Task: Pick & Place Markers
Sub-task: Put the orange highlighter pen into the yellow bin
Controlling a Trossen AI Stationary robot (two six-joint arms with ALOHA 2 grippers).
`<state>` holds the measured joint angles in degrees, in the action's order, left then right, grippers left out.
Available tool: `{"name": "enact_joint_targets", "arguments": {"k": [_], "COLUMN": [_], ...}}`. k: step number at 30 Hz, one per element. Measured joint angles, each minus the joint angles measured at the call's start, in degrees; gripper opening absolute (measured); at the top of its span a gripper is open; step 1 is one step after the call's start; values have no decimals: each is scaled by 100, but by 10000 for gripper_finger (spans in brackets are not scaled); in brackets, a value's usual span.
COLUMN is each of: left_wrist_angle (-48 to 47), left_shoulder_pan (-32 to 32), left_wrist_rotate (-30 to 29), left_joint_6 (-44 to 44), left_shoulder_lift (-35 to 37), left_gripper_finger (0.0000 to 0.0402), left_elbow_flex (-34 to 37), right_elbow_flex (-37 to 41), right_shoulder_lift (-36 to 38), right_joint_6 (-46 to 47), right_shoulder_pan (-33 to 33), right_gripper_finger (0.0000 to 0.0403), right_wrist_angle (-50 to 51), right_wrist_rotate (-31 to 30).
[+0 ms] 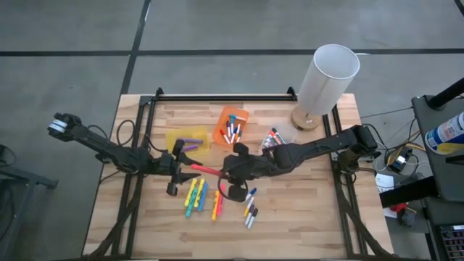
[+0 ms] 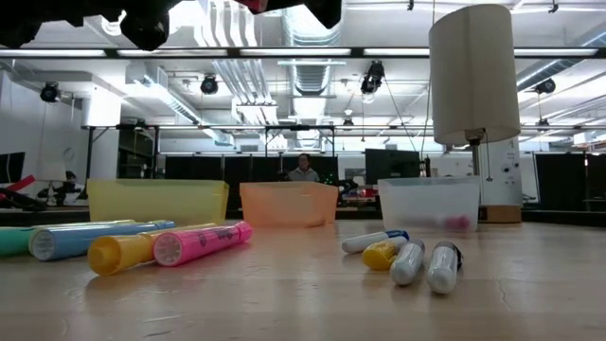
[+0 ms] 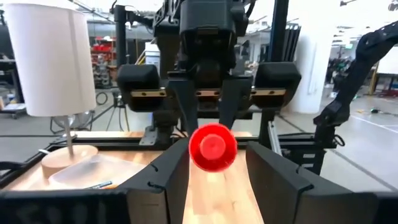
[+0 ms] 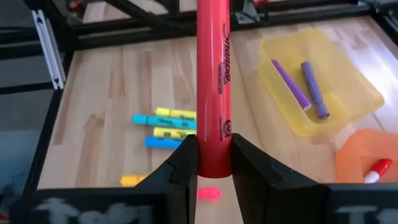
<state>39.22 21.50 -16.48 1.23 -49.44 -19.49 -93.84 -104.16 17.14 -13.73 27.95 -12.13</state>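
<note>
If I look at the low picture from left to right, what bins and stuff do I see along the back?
Yellow bin → orange bin → clear bin → white lamp

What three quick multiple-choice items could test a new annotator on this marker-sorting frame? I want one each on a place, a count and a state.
1. Where does the lamp stand?
A. On the table's far right corner
B. In the middle of the table
C. Inside the orange bin

2. How many purple markers lie in the yellow bin?
A. None
B. Two
C. Five

3. What is the red marker's state?
A. Lying flat on the table
B. Standing in the clear bin
C. Clamped in the right gripper, above the table

Answers:
1. A: the high view shows its wooden base at the far right corner.
2. B: the right wrist view shows two side by side.
3. C: the right wrist view shows both fingers pressed on its barrel; the left gripper faces its end, open.
</note>
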Motion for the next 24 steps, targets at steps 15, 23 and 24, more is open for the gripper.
{"name": "enact_joint_targets", "arguments": {"k": [15, 23, 24], "left_wrist_angle": [544, 628, 628], "left_shoulder_pan": [0, -4, -4], "left_wrist_rotate": [28, 29, 27], "left_joint_6": [193, 206, 208], "left_shoulder_lift": [-300, -320, -320], "left_gripper_finger": [158, 152, 147], "left_elbow_flex": [0, 0, 0], "right_elbow_flex": [11, 33, 33], "right_shoulder_lift": [-33, -33, -45], "right_joint_6": [-93, -130, -128], "right_shoulder_pan": [120, 137, 137], "right_gripper_finger": [67, 67, 67], "right_wrist_angle": [-337, -595, -612], "right_wrist_rotate": [17, 16, 16]}}
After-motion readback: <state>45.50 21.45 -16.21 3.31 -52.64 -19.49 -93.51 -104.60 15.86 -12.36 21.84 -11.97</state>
